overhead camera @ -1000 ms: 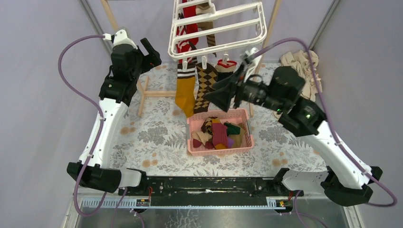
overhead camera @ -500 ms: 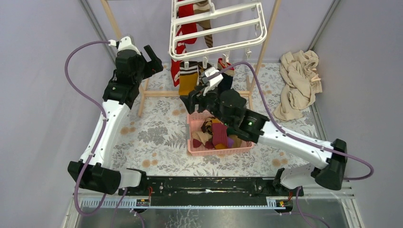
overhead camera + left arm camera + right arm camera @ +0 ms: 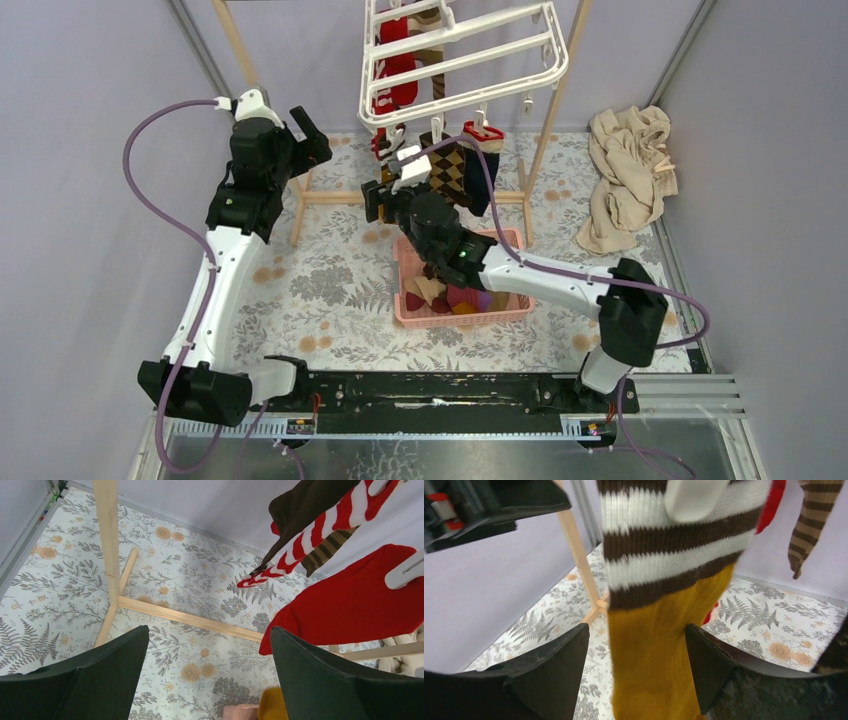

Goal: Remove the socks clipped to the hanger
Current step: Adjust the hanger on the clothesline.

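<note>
The white hanger (image 3: 470, 95) hangs at the back centre with several socks clipped under it. A mustard sock (image 3: 654, 650) with a brown-and-white striped cuff hangs from a white clip (image 3: 694, 497). My right gripper (image 3: 636, 645) is open around its leg, with a gap on the left side only. In the top view this gripper (image 3: 385, 195) sits below the hanger's front left corner, beside an argyle sock (image 3: 450, 170). My left gripper (image 3: 210, 640) is open and empty. It hovers left of a red sock (image 3: 350, 605) and a red-and-white striped sock (image 3: 310, 545).
A pink basket (image 3: 405, 290) holding several loose socks stands under the right arm. The wooden pole frame (image 3: 545, 130) straddles the back of the floral cloth, its base bar (image 3: 190, 620) below my left gripper. A beige cloth (image 3: 630, 175) lies at the back right.
The right arm has swung from the right across the basket to the mustard sock, and its jaws have widened. The left arm shifted only slightly.
</note>
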You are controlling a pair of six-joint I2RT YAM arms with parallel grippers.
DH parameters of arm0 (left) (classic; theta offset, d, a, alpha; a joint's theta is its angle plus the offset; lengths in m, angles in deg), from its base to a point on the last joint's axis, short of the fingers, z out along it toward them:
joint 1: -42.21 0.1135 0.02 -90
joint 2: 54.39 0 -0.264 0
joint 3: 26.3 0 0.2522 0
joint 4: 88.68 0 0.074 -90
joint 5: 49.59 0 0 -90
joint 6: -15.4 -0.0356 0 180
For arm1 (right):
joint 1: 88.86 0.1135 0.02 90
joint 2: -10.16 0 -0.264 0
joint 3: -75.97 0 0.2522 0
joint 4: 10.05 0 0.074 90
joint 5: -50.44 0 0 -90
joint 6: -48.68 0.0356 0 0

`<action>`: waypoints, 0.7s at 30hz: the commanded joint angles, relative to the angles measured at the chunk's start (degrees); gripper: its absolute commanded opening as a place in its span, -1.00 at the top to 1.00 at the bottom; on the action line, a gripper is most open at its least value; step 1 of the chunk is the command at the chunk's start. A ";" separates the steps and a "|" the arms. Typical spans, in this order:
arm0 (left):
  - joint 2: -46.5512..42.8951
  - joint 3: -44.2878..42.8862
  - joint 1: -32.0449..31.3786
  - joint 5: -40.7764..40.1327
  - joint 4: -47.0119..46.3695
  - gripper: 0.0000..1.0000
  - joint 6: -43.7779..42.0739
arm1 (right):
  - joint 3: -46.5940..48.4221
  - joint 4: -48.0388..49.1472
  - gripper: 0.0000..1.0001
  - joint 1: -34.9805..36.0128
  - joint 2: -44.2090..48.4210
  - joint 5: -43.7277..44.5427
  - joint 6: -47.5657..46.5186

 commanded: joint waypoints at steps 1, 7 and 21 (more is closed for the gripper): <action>-1.60 1.11 0.82 1.13 -2.04 -0.97 -1.35 | 4.93 8.95 -0.55 0.32 -1.78 8.02 -1.91; -2.42 1.57 0.92 1.60 -1.94 -0.97 -1.26 | 5.99 11.41 -0.10 -0.24 -3.29 12.90 -2.37; -3.10 1.66 0.93 2.16 -1.95 -0.97 -1.09 | -6.08 10.66 0.76 -8.81 11.16 2.46 10.85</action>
